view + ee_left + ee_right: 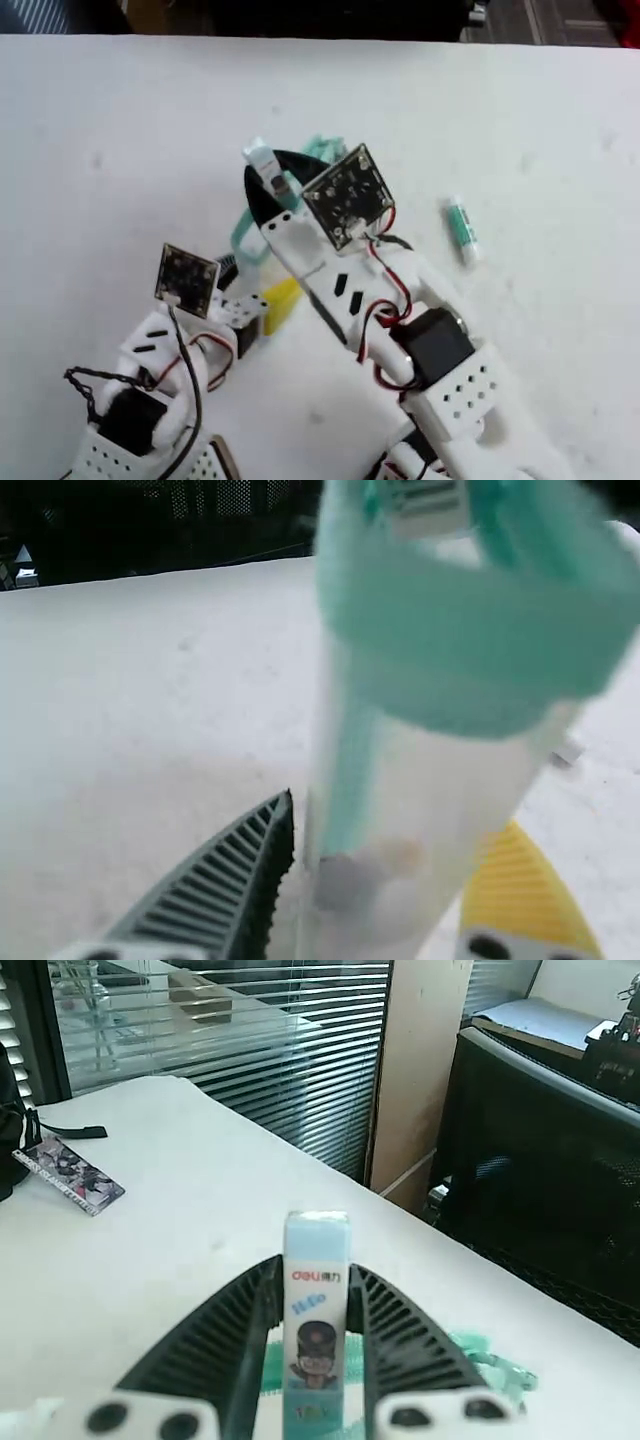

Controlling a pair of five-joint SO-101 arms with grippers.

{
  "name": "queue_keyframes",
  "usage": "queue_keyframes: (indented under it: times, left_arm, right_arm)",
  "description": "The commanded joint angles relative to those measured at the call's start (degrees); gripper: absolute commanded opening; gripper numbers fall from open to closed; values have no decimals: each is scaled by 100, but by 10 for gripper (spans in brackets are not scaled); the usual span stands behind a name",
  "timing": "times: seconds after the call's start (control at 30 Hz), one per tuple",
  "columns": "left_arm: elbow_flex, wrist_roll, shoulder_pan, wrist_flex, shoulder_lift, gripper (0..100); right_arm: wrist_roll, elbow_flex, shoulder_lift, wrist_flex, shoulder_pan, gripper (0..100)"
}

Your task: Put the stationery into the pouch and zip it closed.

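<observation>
The right gripper (316,1270) has its black jaws closed on a pale blue eraser (316,1310), which sticks out past the fingertips, just at the far end of the pouch (440,760). The left gripper (395,815) pinches the near end of this translucent, teal-edged pouch between its grey and yellow fingers. A glue stick (462,230) lies on the white table (120,130), well apart on the right side

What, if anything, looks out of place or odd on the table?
Nothing is spilled or damaged. One green-and-white stick lies alone on the table, apart from the pouch; the right gripper holds an eraser.
</observation>
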Motion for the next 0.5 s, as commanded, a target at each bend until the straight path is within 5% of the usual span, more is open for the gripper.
queue_keyframes:
  times: [0.0, 0.47]
  left_arm:
    - [-79, 18, 84, -114, -57, 278]
    - [-79, 9, 75, -114, -57, 278]
  right_arm:
    - [-35, 53, 4, -400, -48, 16]
    - [-35, 1020, -48, -514, -48, 16]
